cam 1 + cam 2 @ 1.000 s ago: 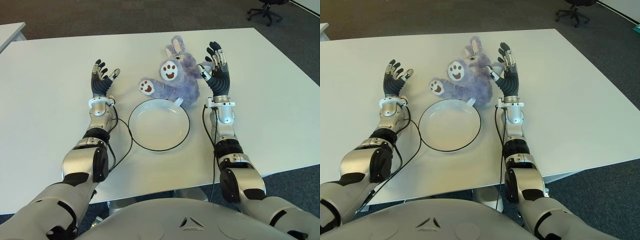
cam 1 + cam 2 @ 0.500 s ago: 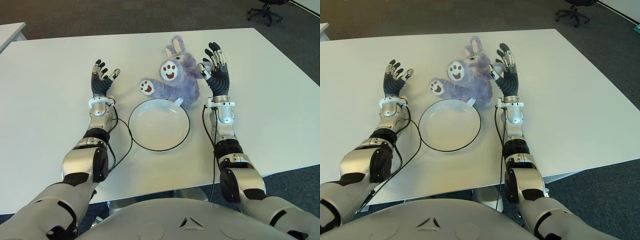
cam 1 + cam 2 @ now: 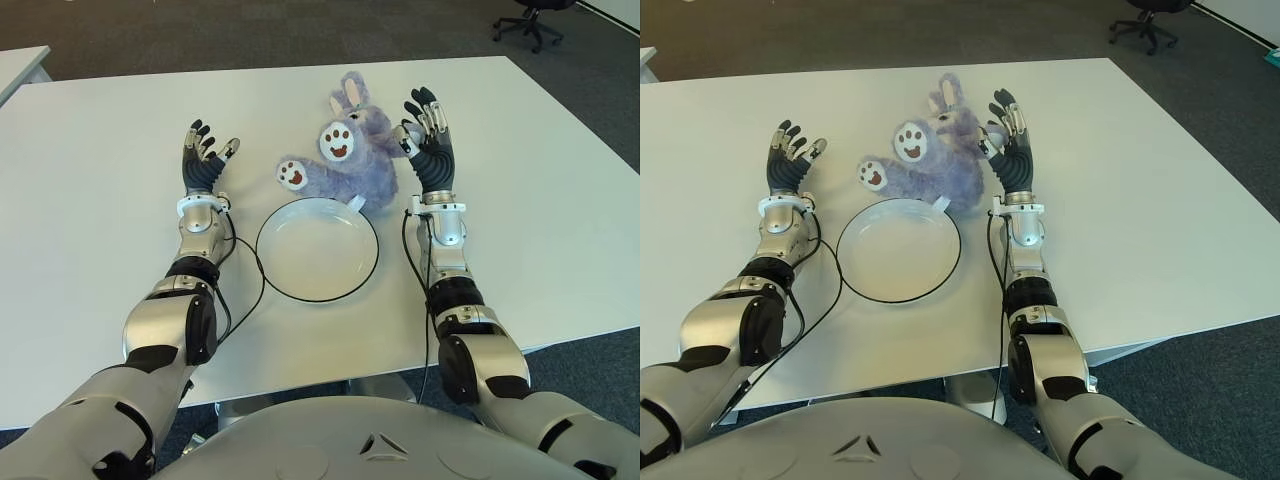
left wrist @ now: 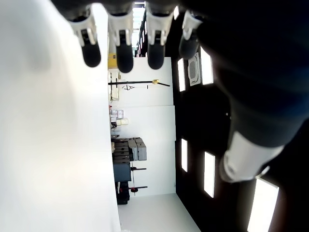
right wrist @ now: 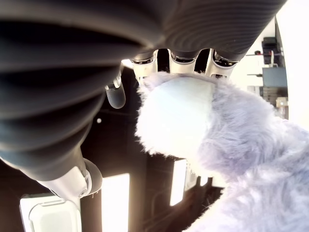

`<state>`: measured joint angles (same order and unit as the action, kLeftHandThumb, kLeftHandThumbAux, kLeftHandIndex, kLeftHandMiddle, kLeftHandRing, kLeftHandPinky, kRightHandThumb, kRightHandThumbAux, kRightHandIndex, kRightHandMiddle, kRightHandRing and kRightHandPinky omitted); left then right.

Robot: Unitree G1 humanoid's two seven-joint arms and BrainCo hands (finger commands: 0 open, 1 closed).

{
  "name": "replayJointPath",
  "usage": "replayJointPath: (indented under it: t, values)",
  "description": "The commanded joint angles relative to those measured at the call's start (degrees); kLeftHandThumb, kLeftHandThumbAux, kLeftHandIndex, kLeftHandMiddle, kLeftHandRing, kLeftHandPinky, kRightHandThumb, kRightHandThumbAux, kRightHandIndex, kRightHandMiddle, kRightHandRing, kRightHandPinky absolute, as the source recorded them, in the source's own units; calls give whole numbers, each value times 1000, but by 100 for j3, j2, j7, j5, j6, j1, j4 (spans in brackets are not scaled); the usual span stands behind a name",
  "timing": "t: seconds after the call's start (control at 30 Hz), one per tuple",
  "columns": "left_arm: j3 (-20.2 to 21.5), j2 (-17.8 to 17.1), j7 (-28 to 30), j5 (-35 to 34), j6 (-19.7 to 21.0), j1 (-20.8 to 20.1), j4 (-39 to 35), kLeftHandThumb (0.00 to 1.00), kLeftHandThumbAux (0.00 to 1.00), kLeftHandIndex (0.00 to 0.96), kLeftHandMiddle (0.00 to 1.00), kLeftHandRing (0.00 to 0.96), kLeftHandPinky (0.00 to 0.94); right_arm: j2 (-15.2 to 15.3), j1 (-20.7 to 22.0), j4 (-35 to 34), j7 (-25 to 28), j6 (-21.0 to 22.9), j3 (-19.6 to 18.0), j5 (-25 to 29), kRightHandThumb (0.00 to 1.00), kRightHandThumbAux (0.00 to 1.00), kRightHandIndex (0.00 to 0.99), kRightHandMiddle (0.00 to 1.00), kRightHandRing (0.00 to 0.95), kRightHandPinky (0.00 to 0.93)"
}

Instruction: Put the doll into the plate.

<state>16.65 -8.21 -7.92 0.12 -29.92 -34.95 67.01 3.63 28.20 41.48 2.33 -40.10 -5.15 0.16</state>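
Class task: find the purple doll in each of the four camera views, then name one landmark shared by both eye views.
Left eye: doll, centre, beyond plate.
Right eye: doll, left of centre.
Left wrist: not in view.
Right wrist: purple fur, close up.
Landmark: right hand beside doll.

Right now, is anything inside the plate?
No. The white plate holds nothing. The purple bunny doll lies on the table just behind it; whether its tag overlaps the rim is unclear.
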Motion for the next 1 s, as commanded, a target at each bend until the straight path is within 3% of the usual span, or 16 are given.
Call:
replayJointPath:
  t: [0.03, 0.87, 1.0]
  values:
    - [-155, 480, 73, 70, 881, 1255, 908, 122, 720, 15, 119, 124, 111, -454, -1227, 1181, -162, 193, 199, -183, 509, 629, 38, 94, 99, 131]
    - [-169, 506, 36, 26, 849, 1249, 912, 117, 726, 17, 119, 124, 108, -522, -705, 1662, -537, 283, 409, -286, 585, 620, 56, 111, 94, 109]
    - [-180, 510, 32, 16, 857, 1247, 913, 117, 724, 17, 120, 126, 110, -525, -646, 1720, -562, 287, 432, -314, 558, 610, 53, 108, 92, 100]
